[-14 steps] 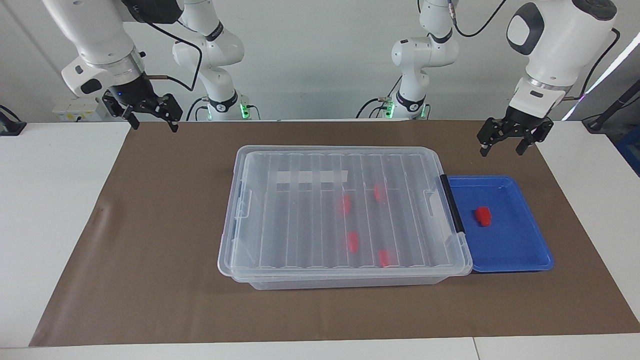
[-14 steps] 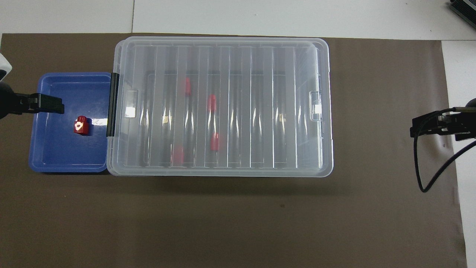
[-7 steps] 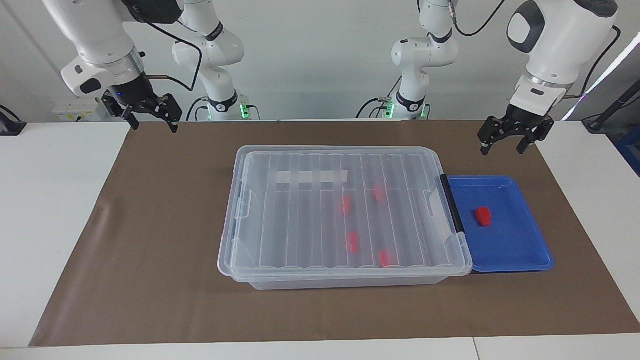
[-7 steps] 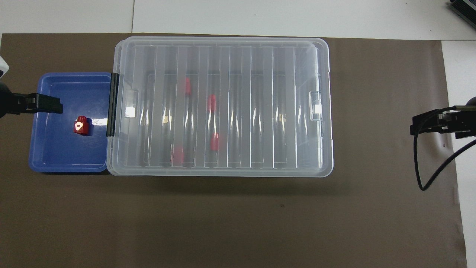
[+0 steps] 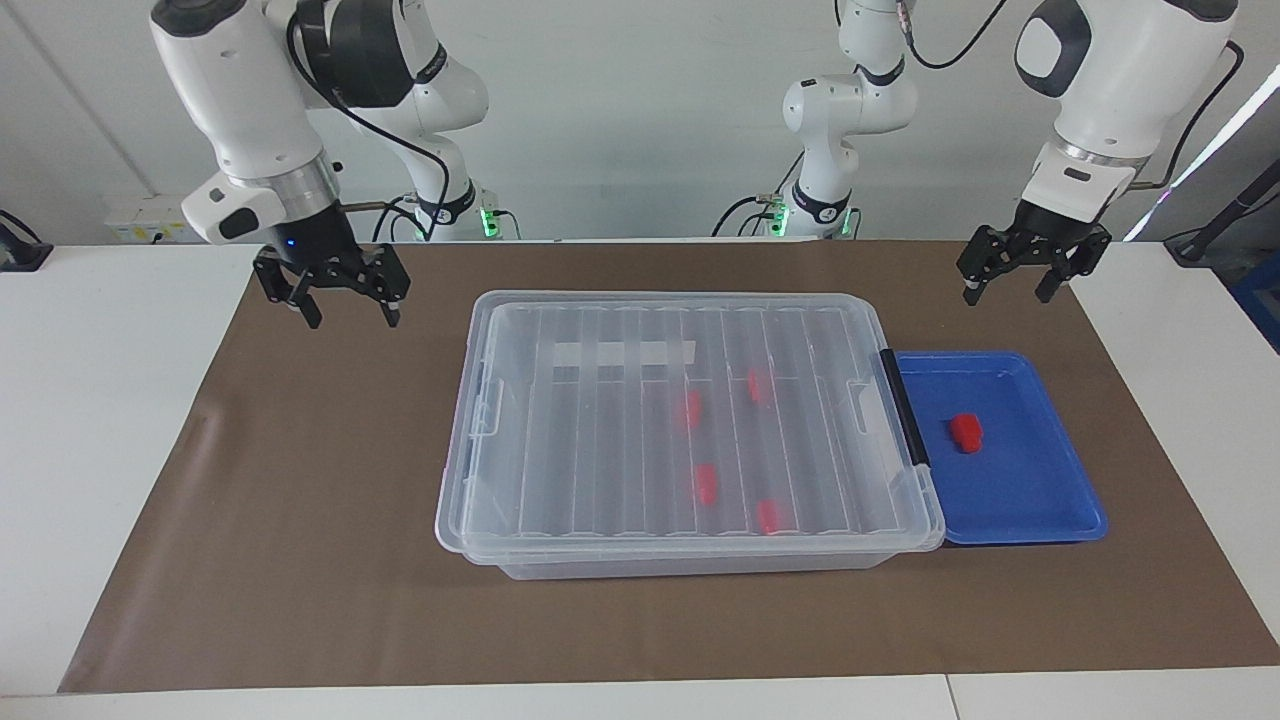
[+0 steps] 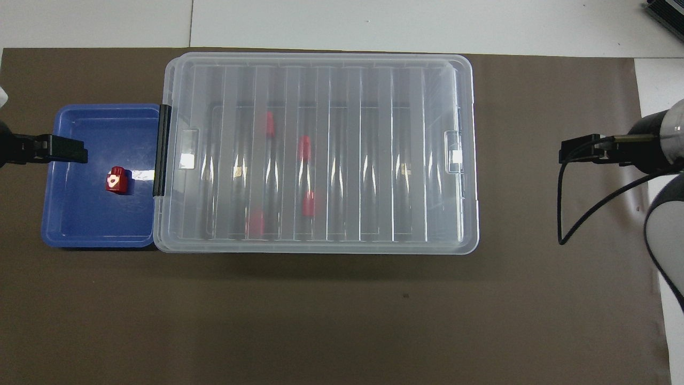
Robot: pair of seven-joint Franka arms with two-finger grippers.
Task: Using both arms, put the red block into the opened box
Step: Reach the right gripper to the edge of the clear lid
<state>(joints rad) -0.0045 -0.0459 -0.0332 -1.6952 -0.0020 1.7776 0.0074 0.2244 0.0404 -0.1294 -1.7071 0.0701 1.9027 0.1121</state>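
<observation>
red block alone in the blue tray, stub up, clear of the tray walls: easy to come down on from above. tray pushed against the box at the left arm's end of the worktop, touching the black end clip, so only a short carry over that edge. box lid flat on the rim, not yet open; four look-alike red blocks dimly visible through the ribbed plastic, lying inside already. white strip reflection on the lid toward the robots.

left tool up in the air over the brown mat just by the tray's nearer edge, fingers spread and empty, probably placed for the pick once the box stands open. right tool also airborne and spread, empty, over the mat toward the right arm's end, near the box's end with the lid tab; likely placed for lifting the lid from there, which explains one arm at each end.

judgement: very start of the job, nothing grasped. lid first, block second. risk: thin lid edge slipping from a shallow pinch, or the whole light box dragging along.
</observation>
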